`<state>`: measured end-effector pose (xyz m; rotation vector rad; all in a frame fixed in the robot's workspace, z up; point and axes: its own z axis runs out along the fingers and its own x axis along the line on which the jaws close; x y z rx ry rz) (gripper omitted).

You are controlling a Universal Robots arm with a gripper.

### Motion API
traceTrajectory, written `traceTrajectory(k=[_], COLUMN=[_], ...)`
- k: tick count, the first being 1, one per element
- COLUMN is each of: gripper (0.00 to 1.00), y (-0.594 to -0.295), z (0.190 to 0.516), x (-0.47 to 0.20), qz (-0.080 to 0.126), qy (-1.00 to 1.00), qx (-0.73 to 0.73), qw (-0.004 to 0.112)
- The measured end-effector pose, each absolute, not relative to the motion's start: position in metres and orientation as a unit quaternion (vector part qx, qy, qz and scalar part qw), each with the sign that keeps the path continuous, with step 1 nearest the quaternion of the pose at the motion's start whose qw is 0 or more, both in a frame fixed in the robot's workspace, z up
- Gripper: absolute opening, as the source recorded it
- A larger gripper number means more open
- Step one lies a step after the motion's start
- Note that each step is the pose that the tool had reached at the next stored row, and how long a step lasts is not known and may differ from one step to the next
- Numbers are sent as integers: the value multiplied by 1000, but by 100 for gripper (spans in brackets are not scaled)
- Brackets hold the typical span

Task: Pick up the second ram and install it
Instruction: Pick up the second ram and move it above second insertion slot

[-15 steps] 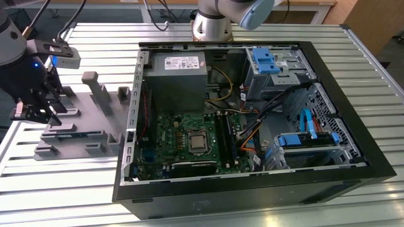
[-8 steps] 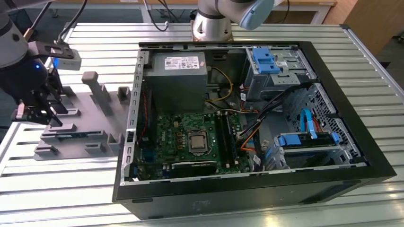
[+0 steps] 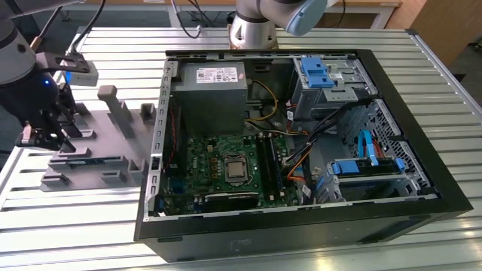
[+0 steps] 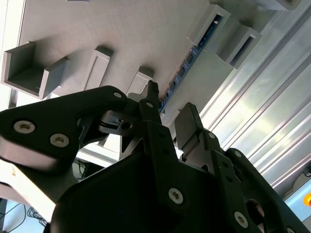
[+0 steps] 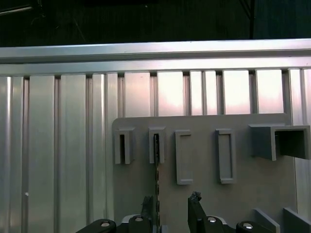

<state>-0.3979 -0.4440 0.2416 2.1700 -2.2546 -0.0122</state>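
Spanning the whole scene, the slatted metal table (image 3: 113, 45) carries an open computer case (image 3: 301, 231) and, on the exterior view's left, a grey fixture (image 3: 113, 130) with raised pockets. Inside the case lies the green motherboard (image 3: 218, 164), its long black memory slots (image 3: 269, 164) running beside the processor socket, well apart from the fixture.

The gripper (image 3: 45, 138) hangs over the fixture, released: in both wrist views its two black fingers stand apart with open space between them. The second ram (image 5: 156, 160) stands on edge in one of the fixture's narrow pockets, a thin dark strip leading towards the fingers. It is not centred in the gap. In the first wrist view it lies just beside one finger (image 5: 148, 206), with the other finger (image 5: 194, 201) well clear.

That offset looks like the main hazard. If the fingers close from here, the near one would probably meet the board first and push it sideways against the pocket wall, bending or wedging it. A skewed grasp could also tilt the strip, so that it would later meet a memory slot crooked. Coming lower, a fingertip might catch the pocket's rim or the small chips (image 4: 187, 60) along the board's face.
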Motion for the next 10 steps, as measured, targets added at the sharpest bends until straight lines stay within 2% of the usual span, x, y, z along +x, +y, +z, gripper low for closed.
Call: traceTrajectory(k=[10], gripper=[41], y=[-445], z=[236], x=[-398], qz=[-4], qy=[-720], qx=[693], qw=[6])
